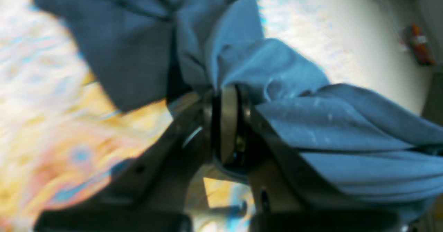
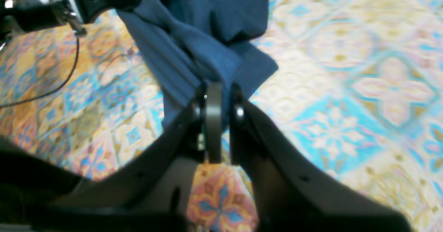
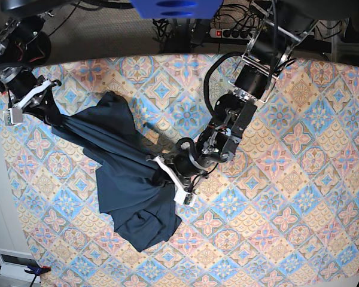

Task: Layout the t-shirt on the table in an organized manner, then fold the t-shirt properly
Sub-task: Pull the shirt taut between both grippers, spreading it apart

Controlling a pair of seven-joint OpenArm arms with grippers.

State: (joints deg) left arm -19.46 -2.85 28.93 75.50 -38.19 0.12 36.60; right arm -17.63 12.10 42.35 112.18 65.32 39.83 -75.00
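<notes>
Dark navy t-shirt, bunched and creased, lies on left half of the table, w/ a strip of fabric pulled taut up toward the far-left corner. Left pincer is clamped on a gathered fold at the shirt's right edge, mid-table. Right pincer is clamped on the stretched end near the table's left edge. Patterned pastel diamond cloth covers the table.

Patterned table, crumpled navy t-shirt lying partly on it
</notes>
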